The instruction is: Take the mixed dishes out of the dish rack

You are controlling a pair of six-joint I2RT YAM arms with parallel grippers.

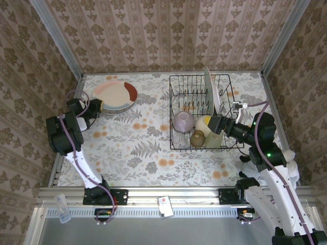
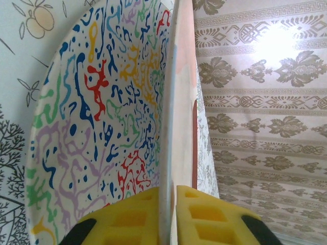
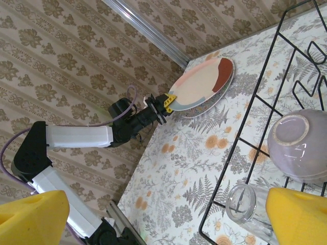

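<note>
My left pincer (image 2: 171, 194): clamped on the pastel plate (image 2: 178, 102) rim.
Release: I should part slowly, so it settles on the squiggle-patterned plate (image 2: 92, 112).
My right pincer (image 3: 166, 217): apart above the dish rack (image 1: 196, 87).

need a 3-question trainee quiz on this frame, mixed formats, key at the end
1. True or false: the right gripper is closed on the lavender bowl.
2. What stands upright in the dish rack? A) a plate B) a pan C) a cutting board
3. Fill in: the left gripper has its fingers on either side of the rim of a ____.

Key:
1. False. Its jaws are wide open and the bowl sits in the rack.
2. A, the upright plate.
3. Plate: the pastel plate, held tilted above the patterned plate.
</note>
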